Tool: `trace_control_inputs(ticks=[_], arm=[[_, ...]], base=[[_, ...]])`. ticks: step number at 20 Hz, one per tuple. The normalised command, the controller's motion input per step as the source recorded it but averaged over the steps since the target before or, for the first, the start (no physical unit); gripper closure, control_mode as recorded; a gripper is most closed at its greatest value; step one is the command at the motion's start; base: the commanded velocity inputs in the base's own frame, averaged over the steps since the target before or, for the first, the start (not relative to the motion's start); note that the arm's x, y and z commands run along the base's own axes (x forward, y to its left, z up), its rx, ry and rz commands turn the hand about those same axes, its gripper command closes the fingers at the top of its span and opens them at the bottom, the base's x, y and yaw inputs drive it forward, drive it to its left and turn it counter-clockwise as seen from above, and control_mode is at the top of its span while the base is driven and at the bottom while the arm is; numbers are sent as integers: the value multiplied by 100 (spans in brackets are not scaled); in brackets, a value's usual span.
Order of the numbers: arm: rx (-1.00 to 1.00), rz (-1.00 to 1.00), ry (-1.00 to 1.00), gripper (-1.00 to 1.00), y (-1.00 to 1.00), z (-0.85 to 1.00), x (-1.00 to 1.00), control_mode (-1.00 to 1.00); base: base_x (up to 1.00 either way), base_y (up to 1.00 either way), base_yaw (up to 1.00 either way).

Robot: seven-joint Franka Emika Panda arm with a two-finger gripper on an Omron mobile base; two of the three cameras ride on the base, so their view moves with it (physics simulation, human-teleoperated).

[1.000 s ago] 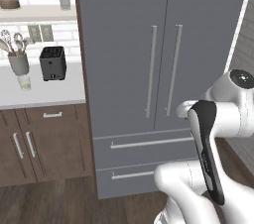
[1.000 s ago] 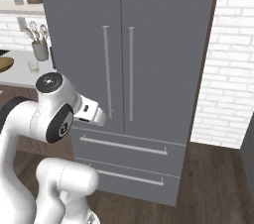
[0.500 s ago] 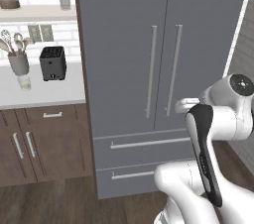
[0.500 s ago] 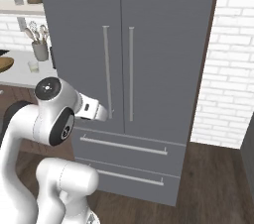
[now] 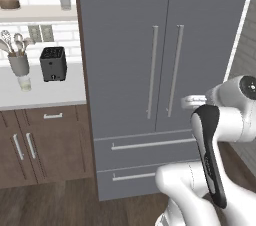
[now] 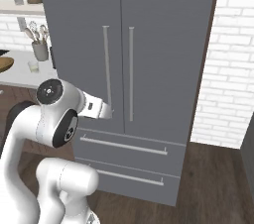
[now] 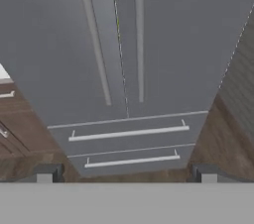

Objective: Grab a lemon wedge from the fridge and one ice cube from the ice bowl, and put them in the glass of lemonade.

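Step one, opening the fridge (image 7: 149,44): doors shut, straight ahead of gripper (image 7: 126,173). Jaws wide apart, nothing held. Next: move forward and up, line up on a door handle (image 7: 140,34), close.

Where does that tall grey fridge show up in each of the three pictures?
Left base view: the fridge takes up the centre and right.
Right base view: centre, beside the white brick wall.
Hand view: it spans the frame, drawers lowest.
Shared landmark: its paired silver door handles.
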Motion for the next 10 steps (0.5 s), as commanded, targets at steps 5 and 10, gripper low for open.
trace_control_inputs(ticks=[5, 10], arm=[[0, 0, -13, -100, 0, 15, 15, -100], [-2, 0, -8, -100, 19, 23, 48, -100]], base=[[0, 0, 0], [0, 0, 0]])
